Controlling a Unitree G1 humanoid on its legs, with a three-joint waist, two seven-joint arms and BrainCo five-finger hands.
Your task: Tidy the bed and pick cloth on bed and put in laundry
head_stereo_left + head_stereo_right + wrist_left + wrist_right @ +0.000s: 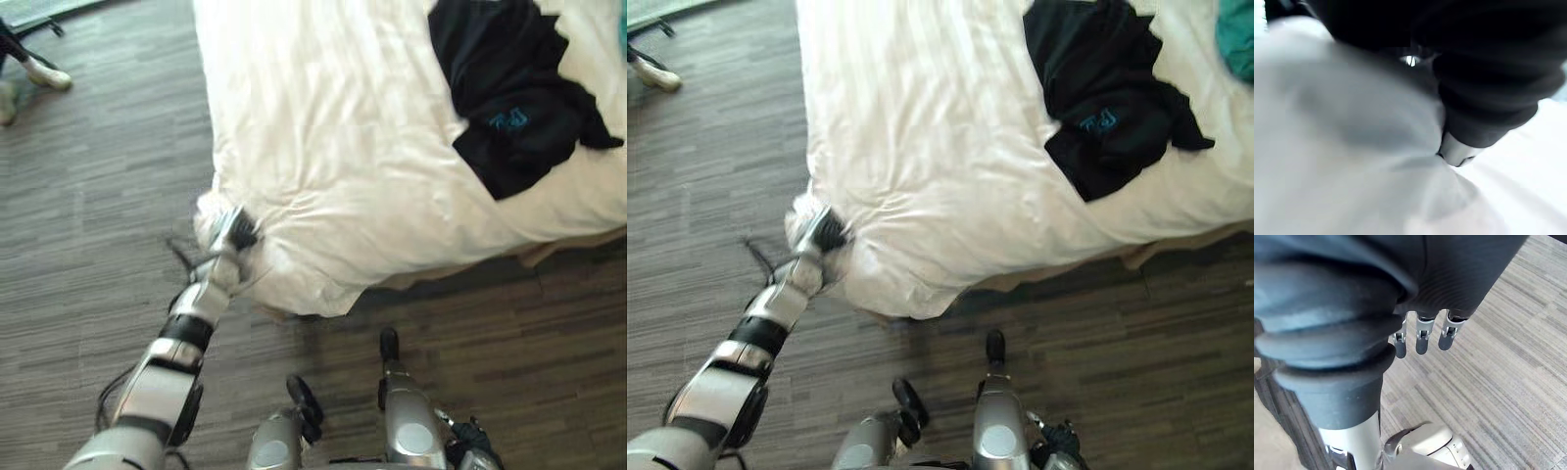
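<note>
Left eye view: a bed under a white rumpled duvet (323, 147) takes up the upper middle and right of the frame, above a grey wood-grain plank floor (88, 196). A crumpled black garment with a small teal mark (509, 98) lies on the duvet at the upper right, well apart from the arm. The left robot hand (233, 233) sits at the duvet's near left corner, left of centre, pressed into the bunched white fabric. A person's light shoe (44, 73) rests on the floor at the upper left.

Right eye view: the same scene, with a piece of teal cloth (1239, 39) at the upper right edge, on the bed just beyond the black garment.

Left wrist view: white fabric folds close against the dark ribbed cover. The fingers are buried in it, so I cannot tell whether they are clamped on the cloth or apart.

Right wrist view: the right robot hand (1420, 340) hangs over the floor, its fingers straight, slightly apart and holding nothing.
</note>
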